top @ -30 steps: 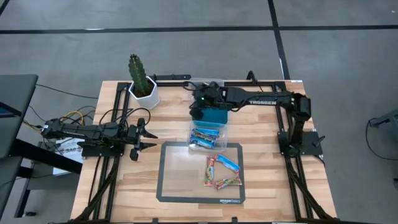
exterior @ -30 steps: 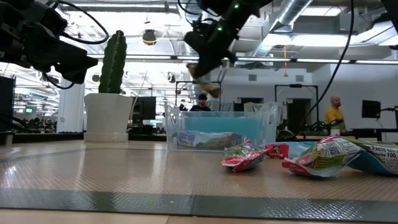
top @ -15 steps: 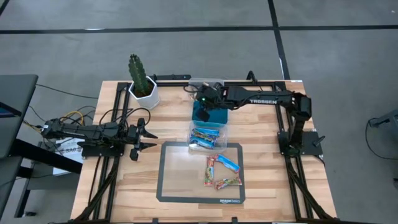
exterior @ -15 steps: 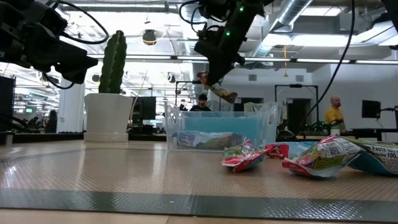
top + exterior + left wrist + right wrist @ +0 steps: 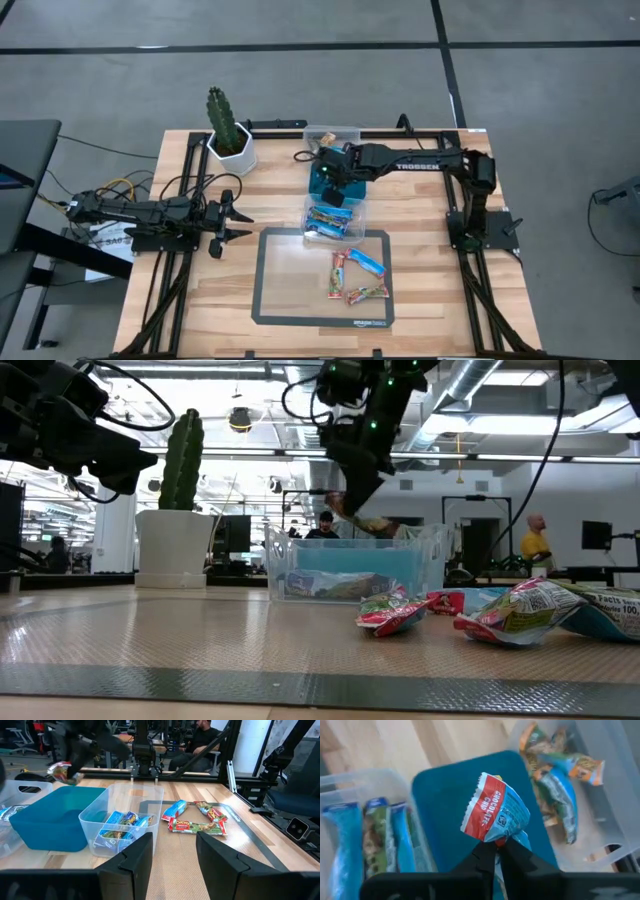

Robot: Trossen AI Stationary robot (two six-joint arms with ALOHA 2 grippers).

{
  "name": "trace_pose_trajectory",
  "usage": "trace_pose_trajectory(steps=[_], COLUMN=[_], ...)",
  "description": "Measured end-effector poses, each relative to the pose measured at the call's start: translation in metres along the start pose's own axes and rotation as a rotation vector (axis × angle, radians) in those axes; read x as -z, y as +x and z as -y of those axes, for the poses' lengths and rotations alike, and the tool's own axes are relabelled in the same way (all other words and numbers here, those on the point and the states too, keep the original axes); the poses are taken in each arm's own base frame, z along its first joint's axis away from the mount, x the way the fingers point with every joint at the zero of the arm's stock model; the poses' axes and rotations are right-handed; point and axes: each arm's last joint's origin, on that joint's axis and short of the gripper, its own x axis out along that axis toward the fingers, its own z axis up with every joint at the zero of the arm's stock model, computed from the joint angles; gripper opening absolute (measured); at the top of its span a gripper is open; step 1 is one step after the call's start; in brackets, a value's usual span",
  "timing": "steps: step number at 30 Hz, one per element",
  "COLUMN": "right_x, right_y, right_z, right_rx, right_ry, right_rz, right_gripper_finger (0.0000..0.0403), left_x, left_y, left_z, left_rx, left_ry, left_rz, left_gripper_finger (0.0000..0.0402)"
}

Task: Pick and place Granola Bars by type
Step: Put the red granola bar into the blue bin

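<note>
My right gripper (image 5: 496, 851) pinches a red granola bar (image 5: 495, 815) by its end, above the teal tub (image 5: 450, 805); my left gripper (image 5: 172, 852) waits spread. Released off-centre, it could flutter into a neighbouring clear tub (image 5: 360, 790).

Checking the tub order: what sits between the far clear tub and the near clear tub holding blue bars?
The teal tub, seen in the high view, with the right gripper holding a bar above it.

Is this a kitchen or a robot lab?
Most likely a robot lab or workshop. Two dark arms are bolted to a wooden table, a person stands among desks behind it, and bare pipes run across the ceiling. No stove or sink shows.
</note>
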Motion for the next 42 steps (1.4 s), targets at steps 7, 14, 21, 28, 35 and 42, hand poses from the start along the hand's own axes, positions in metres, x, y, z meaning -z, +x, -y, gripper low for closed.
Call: trace_pose_trajectory(steps=[7, 14, 21, 28, 35, 42], right_x=[0.001, 0.008, 0.032, 0.065, 0.086, 0.097], right_y=[0.005, 0.001, -0.025, -0.057, -0.076, -0.068], right_z=[-0.002, -0.010, -0.050, -0.098, -0.136, -0.156], right_rx=[-0.004, -0.009, -0.043, -0.184, -0.206, -0.184], right_ry=[-0.027, -0.063, -0.217, -0.243, -0.102, -0.002], right_rz=[-0.019, -0.077, -0.216, -0.392, -0.451, -0.455], right_gripper_finger=[0.0070, 0.0113, 0.0121, 0.0121, 0.0137, 0.0180], left_x=[0.000, 0.000, 0.000, 0.000, 0.000, 0.000], left_y=[0.000, 0.000, 0.000, 0.000, 0.000, 0.000], left_z=[0.000, 0.000, 0.000, 0.000, 0.000, 0.000], left_rx=[0.000, 0.000, 0.000, 0.000, 0.000, 0.000], left_ry=[0.000, 0.000, 0.000, 0.000, 0.000, 0.000], left_rz=[0.000, 0.000, 0.000, 0.000, 0.000, 0.000], left_gripper_finger=[0.0144, 0.0144, 0.0144, 0.0144, 0.0144, 0.0144])
